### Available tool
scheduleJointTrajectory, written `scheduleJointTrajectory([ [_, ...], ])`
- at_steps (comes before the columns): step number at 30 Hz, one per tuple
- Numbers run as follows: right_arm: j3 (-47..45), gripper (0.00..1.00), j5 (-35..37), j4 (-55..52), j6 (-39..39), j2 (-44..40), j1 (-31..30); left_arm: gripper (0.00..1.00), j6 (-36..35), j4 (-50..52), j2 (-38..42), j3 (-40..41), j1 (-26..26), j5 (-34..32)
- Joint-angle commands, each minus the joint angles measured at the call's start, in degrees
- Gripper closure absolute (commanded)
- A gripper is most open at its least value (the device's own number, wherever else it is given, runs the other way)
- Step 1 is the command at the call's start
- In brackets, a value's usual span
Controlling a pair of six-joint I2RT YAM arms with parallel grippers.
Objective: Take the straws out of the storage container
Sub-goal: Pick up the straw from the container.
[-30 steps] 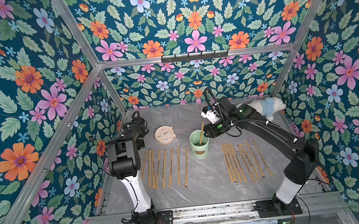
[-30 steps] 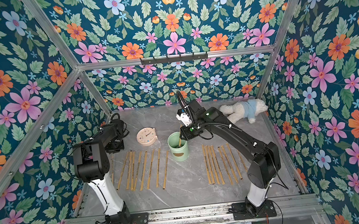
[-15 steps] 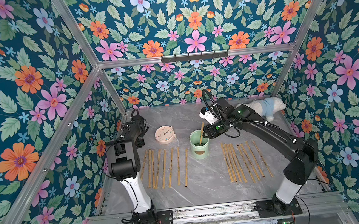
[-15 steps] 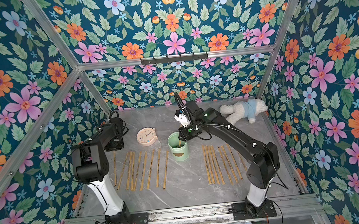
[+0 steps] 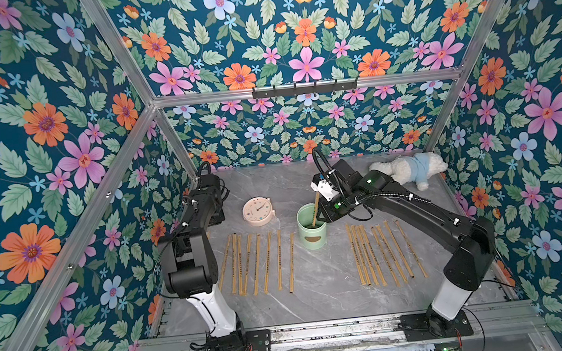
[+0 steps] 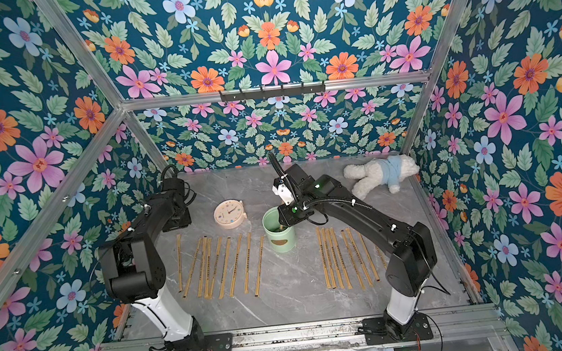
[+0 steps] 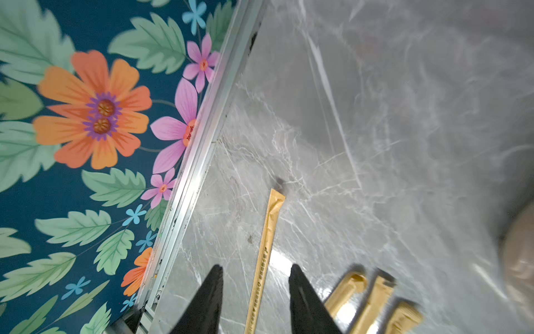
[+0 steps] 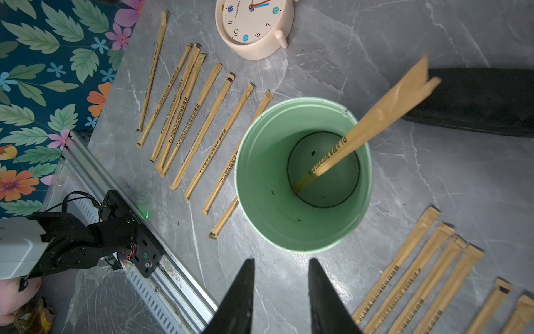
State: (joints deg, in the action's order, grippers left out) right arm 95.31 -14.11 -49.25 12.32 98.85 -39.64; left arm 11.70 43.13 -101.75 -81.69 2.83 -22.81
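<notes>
The storage container (image 5: pixel 312 236) (image 6: pixel 280 241) is a mint-green canister standing mid-table. One straw (image 5: pixel 316 208) (image 8: pixel 361 130) leans inside it, its top above the rim. My right gripper (image 8: pixel 281 260) (image 5: pixel 324 216) hovers just above the container's rim (image 8: pixel 260 202), open and empty. The other straws lie flat in two rows, one to the left (image 5: pixel 256 263) and one to the right (image 5: pixel 381 251) of the container. My left gripper (image 7: pixel 255 267) is open, low over the far-left straw (image 7: pixel 265 245) (image 6: pixel 179 260), which lies on the table between its fingers.
A pinkish round clock (image 5: pixel 258 212) lies behind the left row. A white plush toy in blue (image 5: pixel 409 171) lies at the back right. Flowered walls close in on three sides, and the left wall's metal rail (image 7: pixel 196 162) runs close to my left gripper.
My left gripper has opened, leaving the far-left straw on the table, and that arm has shifted slightly. My right gripper has edged a little left over the container.
</notes>
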Motion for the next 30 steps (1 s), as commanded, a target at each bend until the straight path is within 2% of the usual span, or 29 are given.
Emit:
scheduleJointTrajectory([
  [1,-0.3,0.65,3.5,2.6,1.9,0.9,-0.1,0.6,1.0,-0.8,4.0,0.0,-1.4,3.2],
  [9,2.5,0.63,7.0,4.6,3.0,4.5,-0.1,0.59,1.9,-3.4,14.3,1.1,-4.7,8.8],
  [14,6.3,0.63,8.3,3.8,2.5,8.0,0.0,0.59,2.6,-3.8,18.0,1.8,-6.2,9.9],
  [30,8.8,0.62,9.4,2.0,2.0,10.6,2.3,0.59,2.7,-3.4,18.8,0.8,-8.4,8.1],
])
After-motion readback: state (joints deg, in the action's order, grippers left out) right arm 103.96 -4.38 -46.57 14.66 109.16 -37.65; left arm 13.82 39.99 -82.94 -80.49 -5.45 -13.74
